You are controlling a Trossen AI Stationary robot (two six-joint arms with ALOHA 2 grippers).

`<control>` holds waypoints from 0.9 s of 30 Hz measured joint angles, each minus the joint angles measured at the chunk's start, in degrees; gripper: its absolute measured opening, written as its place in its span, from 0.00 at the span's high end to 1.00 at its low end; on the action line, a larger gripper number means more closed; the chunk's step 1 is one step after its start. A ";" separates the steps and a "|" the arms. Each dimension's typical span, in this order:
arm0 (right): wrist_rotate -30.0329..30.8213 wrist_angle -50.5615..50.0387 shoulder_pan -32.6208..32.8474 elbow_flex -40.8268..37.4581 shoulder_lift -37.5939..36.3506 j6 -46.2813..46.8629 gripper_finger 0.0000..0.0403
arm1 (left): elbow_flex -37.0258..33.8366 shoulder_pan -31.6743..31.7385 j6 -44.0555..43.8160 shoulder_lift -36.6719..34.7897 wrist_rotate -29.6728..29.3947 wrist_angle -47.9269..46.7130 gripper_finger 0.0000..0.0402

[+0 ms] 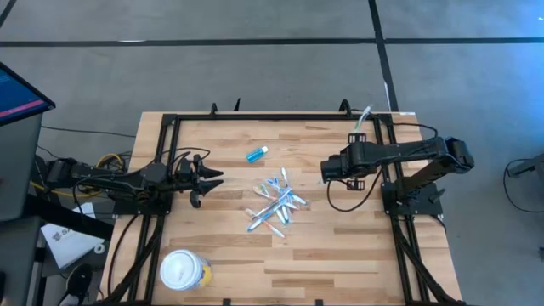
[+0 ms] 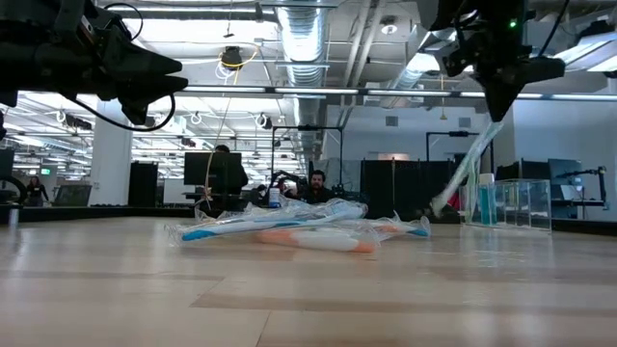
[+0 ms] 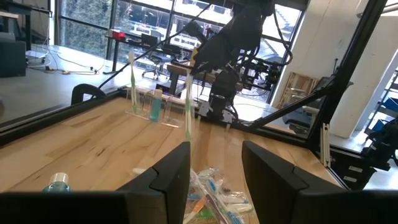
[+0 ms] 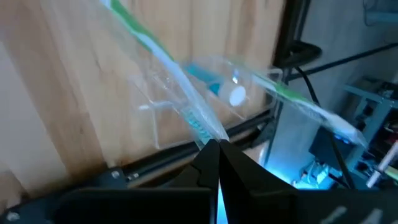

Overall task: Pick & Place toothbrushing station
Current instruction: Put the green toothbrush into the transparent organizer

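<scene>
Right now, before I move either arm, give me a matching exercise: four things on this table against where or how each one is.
1 blue tube
2 toothbrush pile
3 white-lidded tub
4 right gripper

A near a table corner
B heaped mid-table
C shut on wrapped toothbrush
D lying singly, near the pile

Pairs: 1-D, 2-B, 3-A, 4-C

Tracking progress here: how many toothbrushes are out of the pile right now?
2. One toothbrush stands in the clear holder at the far right corner; a second toothbrush hangs from the shut right gripper nearby. The pile lies mid-table, some perhaps hidden.
</scene>
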 joint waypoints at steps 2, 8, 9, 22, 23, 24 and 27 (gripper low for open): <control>1.26 0.07 -0.02 -0.02 -0.28 0.91 1.00 | 0.00 0.00 0.00 0.02 0.01 -0.01 0.65; 2.11 0.42 -0.49 -0.03 -3.94 1.37 1.00 | 0.00 0.00 0.00 0.21 0.00 0.02 0.65; 2.23 0.24 -0.70 -0.04 -4.73 1.47 1.00 | 0.01 0.00 0.00 0.32 0.01 0.04 0.65; 2.13 -0.11 -8.55 -0.22 -8.70 -2.82 1.00 | 0.01 0.00 0.00 0.43 0.00 0.04 0.65; 1.98 0.09 -9.42 -0.23 -8.94 -3.22 1.00 | 0.01 -0.01 0.00 0.43 0.01 0.07 0.65; 1.40 0.48 -10.23 -0.26 -9.39 -3.69 1.00 | 0.00 -0.01 0.00 0.43 0.01 0.07 0.65; 1.05 0.03 -12.22 -0.26 -11.22 -4.73 1.00 | 0.01 -0.02 0.00 0.43 0.01 0.07 0.65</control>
